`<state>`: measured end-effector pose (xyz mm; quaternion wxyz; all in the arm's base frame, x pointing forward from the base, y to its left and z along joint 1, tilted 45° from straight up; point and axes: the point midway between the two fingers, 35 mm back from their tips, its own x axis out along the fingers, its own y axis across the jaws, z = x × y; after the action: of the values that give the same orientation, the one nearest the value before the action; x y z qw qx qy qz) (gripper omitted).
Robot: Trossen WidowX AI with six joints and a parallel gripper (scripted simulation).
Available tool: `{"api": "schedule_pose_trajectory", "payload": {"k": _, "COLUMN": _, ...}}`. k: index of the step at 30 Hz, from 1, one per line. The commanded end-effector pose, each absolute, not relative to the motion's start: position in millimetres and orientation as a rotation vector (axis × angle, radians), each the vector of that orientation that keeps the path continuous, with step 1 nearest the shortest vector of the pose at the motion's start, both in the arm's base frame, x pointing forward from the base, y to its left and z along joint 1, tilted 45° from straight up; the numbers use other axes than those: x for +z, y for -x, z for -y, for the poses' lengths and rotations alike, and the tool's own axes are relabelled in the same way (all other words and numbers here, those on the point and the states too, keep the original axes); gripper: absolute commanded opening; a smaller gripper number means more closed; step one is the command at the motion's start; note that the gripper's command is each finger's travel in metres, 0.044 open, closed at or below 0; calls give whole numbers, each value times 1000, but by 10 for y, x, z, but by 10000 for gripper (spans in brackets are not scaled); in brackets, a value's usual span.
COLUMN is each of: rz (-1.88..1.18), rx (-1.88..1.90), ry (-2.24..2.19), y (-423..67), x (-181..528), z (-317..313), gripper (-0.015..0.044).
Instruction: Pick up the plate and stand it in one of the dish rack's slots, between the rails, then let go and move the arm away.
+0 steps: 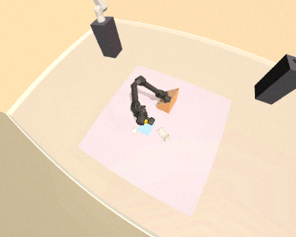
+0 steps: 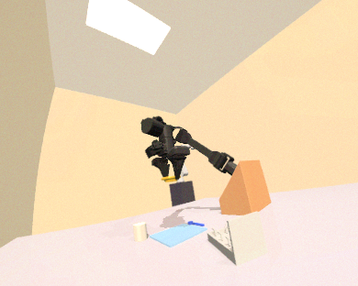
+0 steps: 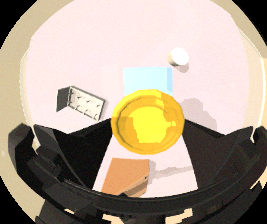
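Top view, arm: the dark arm (image 1: 136,95) reaches from its base beside the orange wedge block (image 1: 169,100) out over the pale pink mat (image 1: 157,152).
Top view, gripper: the gripper (image 1: 146,121) hangs over the far edge of the light blue mat (image 1: 145,130), with a spot of yellow between its fingers.
Top view, neighbours: a small white cup (image 1: 133,131) stands just left of the blue mat; the cream dish rack (image 1: 163,133) lies just right of it, apart from both.
Top view, pedestals: two dark box pedestals (image 1: 106,36) stand toward the table's far side.

Exterior view, gripper: the gripper (image 2: 168,176) is well above the table, pointing down, clenched on the yellow plate (image 2: 168,178), whose rim shows as a thin band at the fingertips.
Exterior view, table things: the light blue mat (image 2: 176,235) lies flat below, with a small blue utensil (image 2: 195,224) at its far edge; the cup (image 2: 139,231) is to its left, the dish rack (image 2: 237,238) to its right, the orange wedge block (image 2: 245,188) behind.

Wrist view, plate: the yellow plate (image 3: 146,123) fills the middle, gripped and lifted clear of the blue mat (image 3: 148,82) beyond it.
Wrist view, rack: the dish rack (image 3: 80,102) sits off to the left, well apart from the plate; the cup (image 3: 180,56) is at the upper right.
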<state>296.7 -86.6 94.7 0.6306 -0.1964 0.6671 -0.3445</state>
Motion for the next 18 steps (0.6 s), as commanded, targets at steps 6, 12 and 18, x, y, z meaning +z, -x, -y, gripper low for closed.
{"api": "schedule_pose_trajectory", "payload": {"k": 6, "rz": -1430, "rx": -932, "ry": 277, "y": -2801, "x": 518, "z": 351, "gripper": 0}}
{"api": "schedule_pose_trajectory", "payload": {"k": 12, "rz": -1333, "rx": -1064, "ry": 144, "y": -2561, "x": 209, "z": 19, "gripper": 0}}
{"api": "schedule_pose_trajectory", "payload": {"k": 18, "rz": -1321, "rx": -1079, "ry": 130, "y": -2530, "x": 178, "z": -13, "gripper": 0}}
